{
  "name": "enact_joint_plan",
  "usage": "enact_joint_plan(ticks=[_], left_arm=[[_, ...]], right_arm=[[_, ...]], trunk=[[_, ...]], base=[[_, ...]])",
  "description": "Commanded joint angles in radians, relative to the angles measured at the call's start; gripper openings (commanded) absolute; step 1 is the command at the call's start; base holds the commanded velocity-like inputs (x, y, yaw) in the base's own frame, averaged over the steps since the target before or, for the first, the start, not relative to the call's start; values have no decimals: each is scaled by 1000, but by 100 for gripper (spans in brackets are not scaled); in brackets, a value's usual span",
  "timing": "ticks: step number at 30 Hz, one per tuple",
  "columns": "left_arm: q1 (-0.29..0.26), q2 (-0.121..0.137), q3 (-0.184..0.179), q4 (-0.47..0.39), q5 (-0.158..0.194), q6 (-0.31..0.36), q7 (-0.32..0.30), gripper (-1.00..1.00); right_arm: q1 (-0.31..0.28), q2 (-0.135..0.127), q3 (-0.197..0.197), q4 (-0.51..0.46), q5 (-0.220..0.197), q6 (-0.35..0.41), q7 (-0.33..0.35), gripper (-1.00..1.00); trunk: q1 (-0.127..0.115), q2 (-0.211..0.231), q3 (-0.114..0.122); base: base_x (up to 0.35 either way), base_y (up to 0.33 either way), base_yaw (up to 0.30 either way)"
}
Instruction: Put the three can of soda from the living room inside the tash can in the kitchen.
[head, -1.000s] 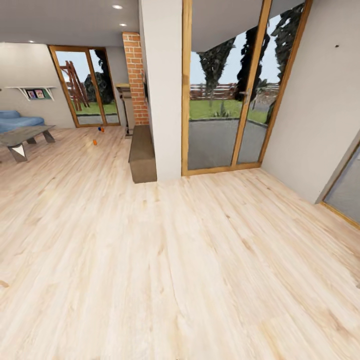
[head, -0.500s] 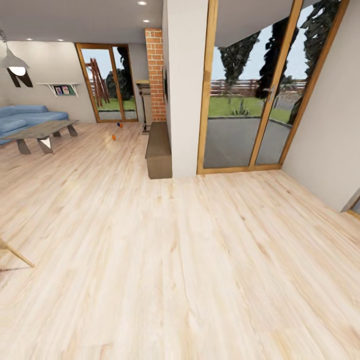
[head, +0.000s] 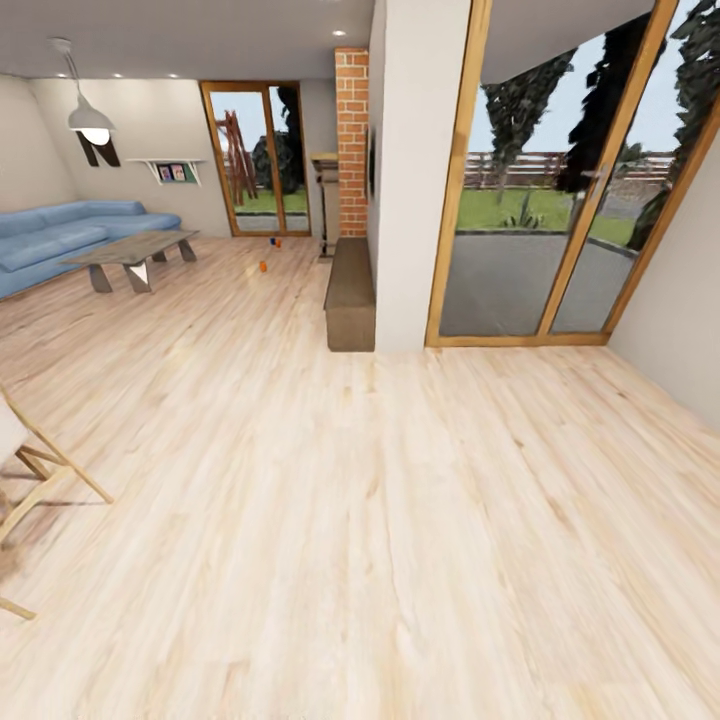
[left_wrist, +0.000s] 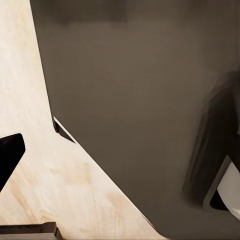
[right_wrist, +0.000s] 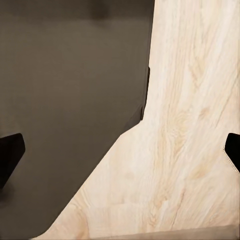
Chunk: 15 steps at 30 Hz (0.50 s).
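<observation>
Orange is the colour to look for: one small orange soda can stands on the wood floor far down the living room, and just beyond it, nearer the far glass doors, sits a second speck that reads orange with something dark blue against it. They are too small to tell how many cans make up that farther cluster. All of them lie on open floor, between the grey coffee table on one side and the long dark brown bench on the other, well apart from the robot.

Behind the bench rise the white pillar and the red brick column; a blue sofa runs along the wall past the table, under a hanging lamp. A big wood-framed glass door opens onto the garden, and a pale wooden chair leg pokes in close by.

I judge this the very first step, the drive to the cans: nothing is picked up. The next move calls for rolling forward along the bench's open side, stopping close enough to bend and reach floor level.

In the left wrist view only one dark fingertip shows over floor and the robot's dark base, so whether that claw is apart I cannot tell. In the right wrist view the right gripper has its tips at opposite edges, spread wide and holding nothing.
</observation>
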Motion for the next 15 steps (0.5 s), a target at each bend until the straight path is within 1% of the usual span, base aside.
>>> enact_joint_plan(ticks=[1,15], left_arm=[[0,0,0,0,0,0,0,100],[0,-1,0,0,0,0,0,100]], right_arm=[[0,0,0,0,0,0,0,100],[0,0,0,0,0,0,0,100]], trunk=[[0,0,-1],[0,0,-16]], base=[[0,0,226],[0,0,226]])
